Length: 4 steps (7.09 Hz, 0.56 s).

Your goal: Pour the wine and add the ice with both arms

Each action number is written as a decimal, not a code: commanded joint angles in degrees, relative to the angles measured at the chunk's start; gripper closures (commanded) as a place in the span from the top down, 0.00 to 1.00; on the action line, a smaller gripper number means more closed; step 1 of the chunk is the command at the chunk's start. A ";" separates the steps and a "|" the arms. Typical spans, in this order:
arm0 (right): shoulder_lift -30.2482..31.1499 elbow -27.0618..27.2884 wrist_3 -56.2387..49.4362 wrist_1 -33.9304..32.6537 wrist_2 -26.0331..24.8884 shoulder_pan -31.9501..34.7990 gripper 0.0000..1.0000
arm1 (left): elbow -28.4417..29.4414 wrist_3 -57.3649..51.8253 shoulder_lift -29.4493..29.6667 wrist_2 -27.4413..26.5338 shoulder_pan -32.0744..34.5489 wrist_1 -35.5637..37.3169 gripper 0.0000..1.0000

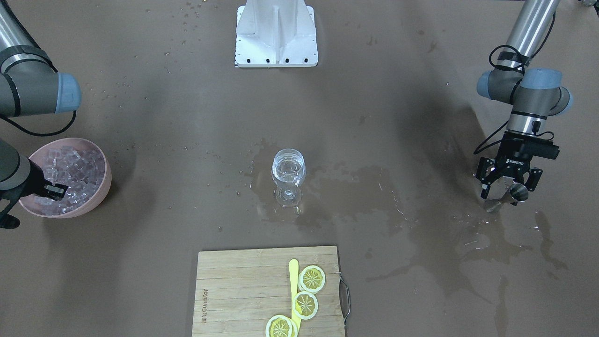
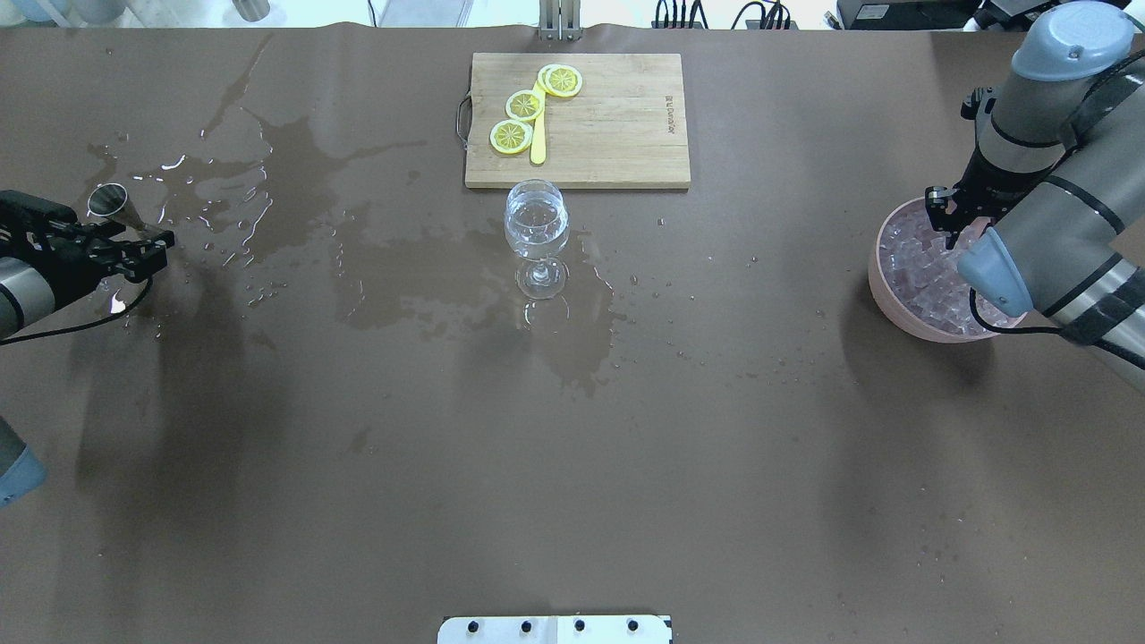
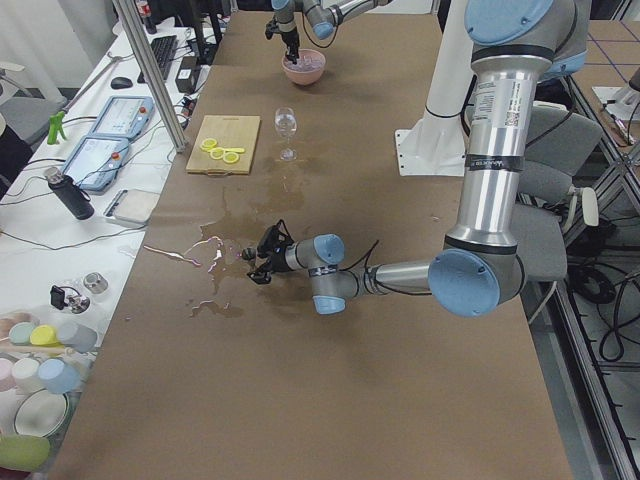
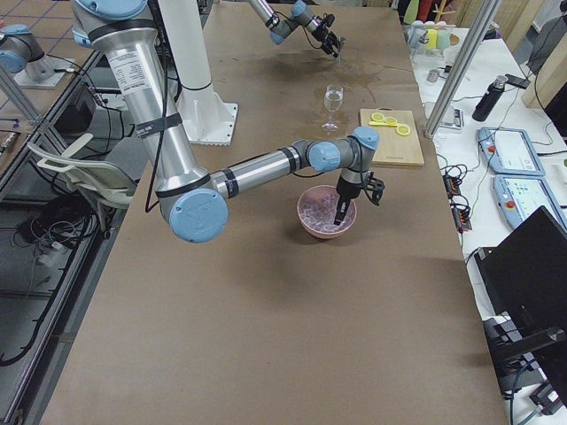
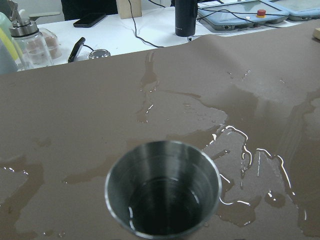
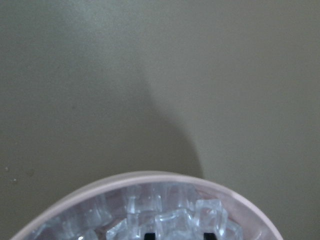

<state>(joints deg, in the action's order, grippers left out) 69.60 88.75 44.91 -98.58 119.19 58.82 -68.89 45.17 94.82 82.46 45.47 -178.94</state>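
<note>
Overhead exterior: right hand (image 2: 941,207) sits down among the ice (image 2: 917,268) in the pink bowl (image 2: 886,300), fingers parted, grasp unclear; wine glass (image 2: 537,234) lies well toward centre; left hand (image 2: 134,250) is open around a steel jigger (image 2: 109,200).

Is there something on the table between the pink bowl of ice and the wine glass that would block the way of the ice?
Nothing visible. Between the bowl of ice and the glass lies only bare, wet table. The cutting board sits beyond the glass, off that line.

"ROBOTIQ" on the left claw (image 1: 509,184).
</note>
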 commanded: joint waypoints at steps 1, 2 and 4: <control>0.01 0.02 0.00 -0.03 -0.36 -0.37 0.38 | 0.07 0.18 0.01 -0.20 0.50 0.00 0.73; 0.01 -0.06 0.09 -0.03 -0.62 -0.54 0.38 | 0.08 0.36 0.01 -0.20 0.59 0.00 0.69; 0.01 0.11 0.09 -0.12 -0.63 -0.28 0.38 | 0.08 0.62 0.27 -0.55 0.68 0.09 0.63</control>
<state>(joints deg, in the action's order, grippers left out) 69.59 88.76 44.99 -98.67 118.61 58.38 -68.83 45.60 94.94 82.19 46.08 -178.93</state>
